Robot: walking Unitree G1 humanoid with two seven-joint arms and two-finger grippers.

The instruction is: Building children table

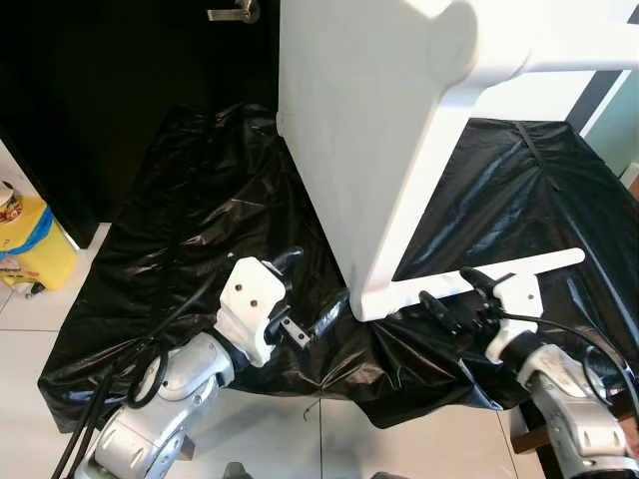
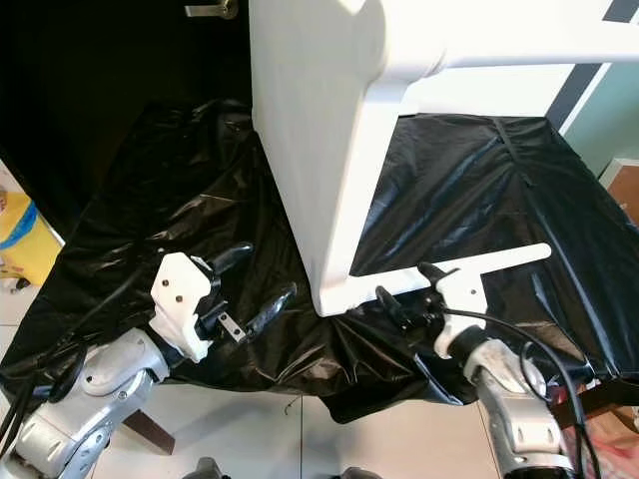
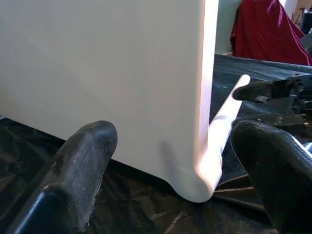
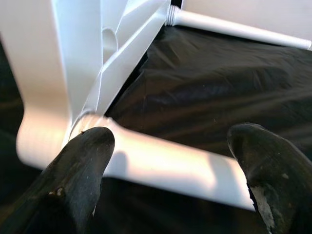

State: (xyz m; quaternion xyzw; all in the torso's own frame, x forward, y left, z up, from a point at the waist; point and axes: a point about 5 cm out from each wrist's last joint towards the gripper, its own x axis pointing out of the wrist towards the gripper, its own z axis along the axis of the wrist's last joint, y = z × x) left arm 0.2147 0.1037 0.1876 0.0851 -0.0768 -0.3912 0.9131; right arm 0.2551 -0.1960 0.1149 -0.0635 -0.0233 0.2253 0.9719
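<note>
White children's table (on its side) rests on black plastic sheet.

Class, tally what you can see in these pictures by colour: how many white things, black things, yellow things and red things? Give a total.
White: 1, table
Black: 2, plastic sheet and door
Yellow: 1, container
Red: 1, cloth
Total: 5

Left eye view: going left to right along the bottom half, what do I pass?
Yellow container → left gripper → lower corner of the white table top → right gripper → tip of the white table leg.
</note>
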